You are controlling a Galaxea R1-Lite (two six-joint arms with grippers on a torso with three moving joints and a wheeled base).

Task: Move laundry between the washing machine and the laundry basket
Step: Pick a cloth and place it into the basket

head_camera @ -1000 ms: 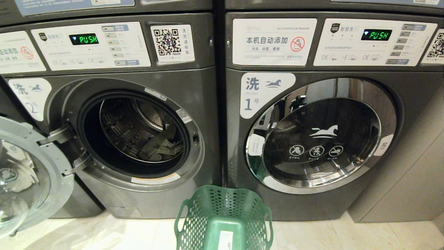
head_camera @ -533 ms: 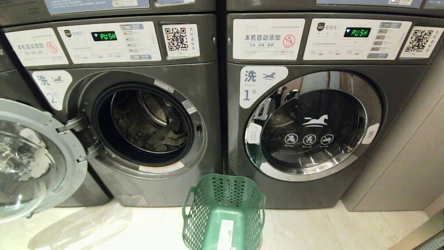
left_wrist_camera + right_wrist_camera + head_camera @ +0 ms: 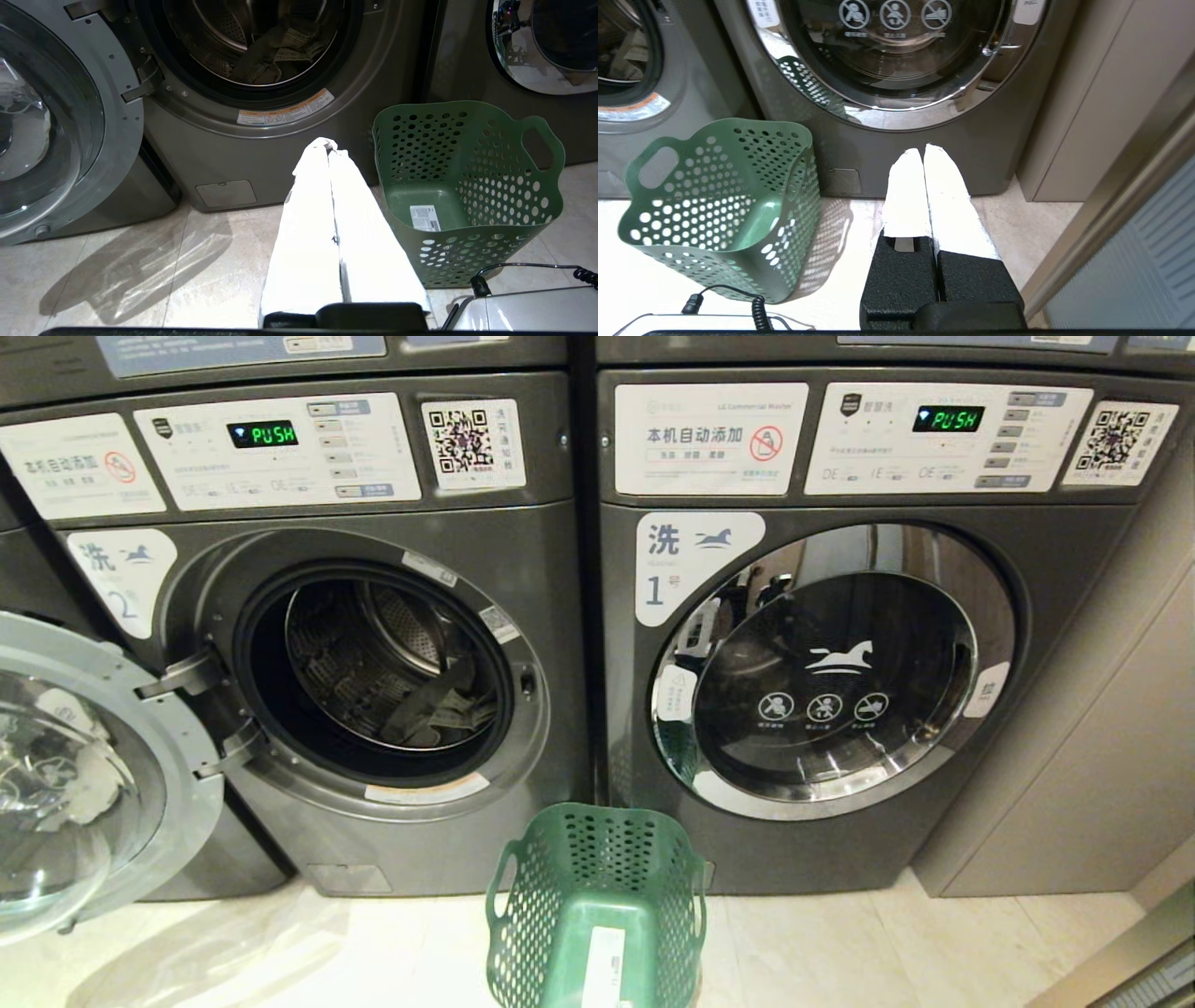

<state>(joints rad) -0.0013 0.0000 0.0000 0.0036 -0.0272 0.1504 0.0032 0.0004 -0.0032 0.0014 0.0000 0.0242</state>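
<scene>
camera shifted, two washers (image 3: 373, 644), one basket (image 3: 597, 905)

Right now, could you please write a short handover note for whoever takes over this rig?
Left gripper: shut, empty, parked low above the floor, facing washer 2.
Right gripper: shut, empty, parked low, facing washer 1.
Washer 2's door is swung open to the left; dark laundry lies in its drum. Washer 1's door is shut.
The green basket stands on the floor in front of the seam between the two machines, with no clothes in it.
Done: door open, nothing moved.
Left: reach into the drum, take the laundry, drop it in the basket.
</scene>
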